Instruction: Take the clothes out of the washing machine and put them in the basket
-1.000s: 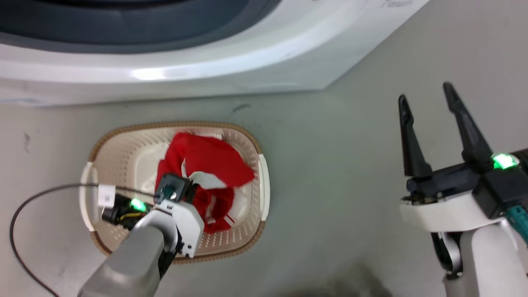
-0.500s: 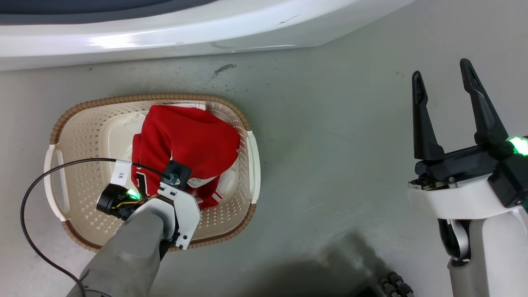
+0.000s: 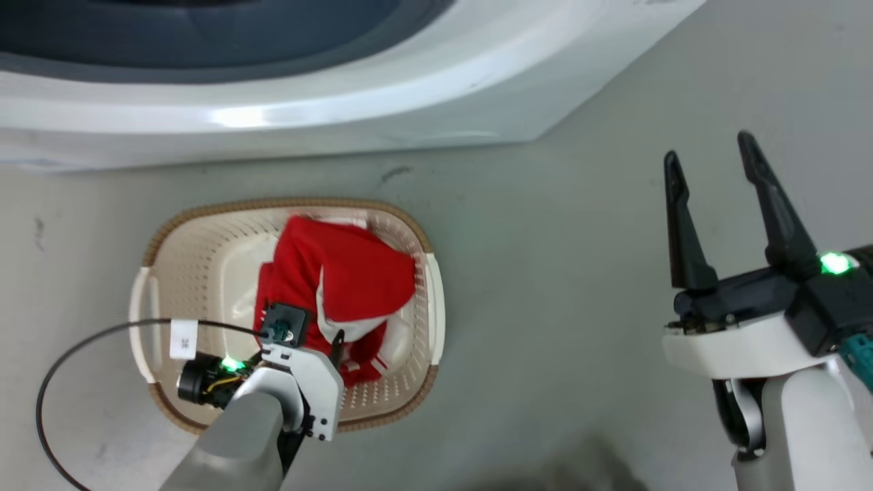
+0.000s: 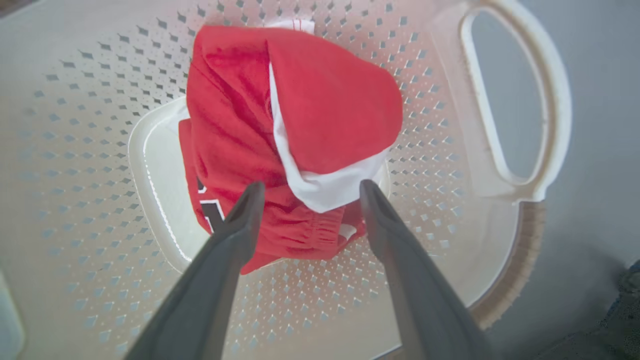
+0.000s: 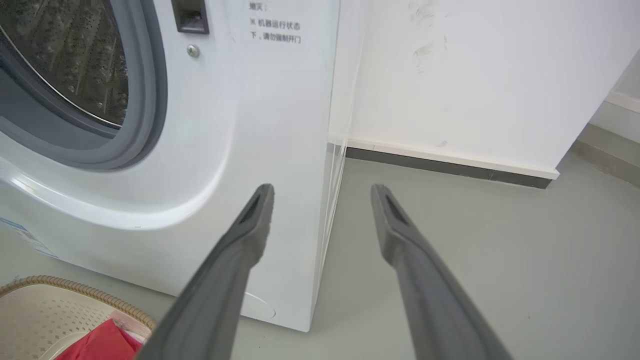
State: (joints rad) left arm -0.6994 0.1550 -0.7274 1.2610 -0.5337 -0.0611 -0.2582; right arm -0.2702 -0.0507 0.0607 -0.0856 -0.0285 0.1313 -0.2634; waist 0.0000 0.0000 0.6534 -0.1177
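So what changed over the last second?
The left hand drew back slightly and is open above the clothes. Their red flap settled rounder in the basket. The head camera dipped, then returned. The right hand stayed open and the basket is unmoved.

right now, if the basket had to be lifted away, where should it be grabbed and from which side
Probably the white side handle at the basket's right end, coming down from above with one finger through its slot. It is an open loop, clear of the red clothes lying inside, and the open right gripper is on that side.
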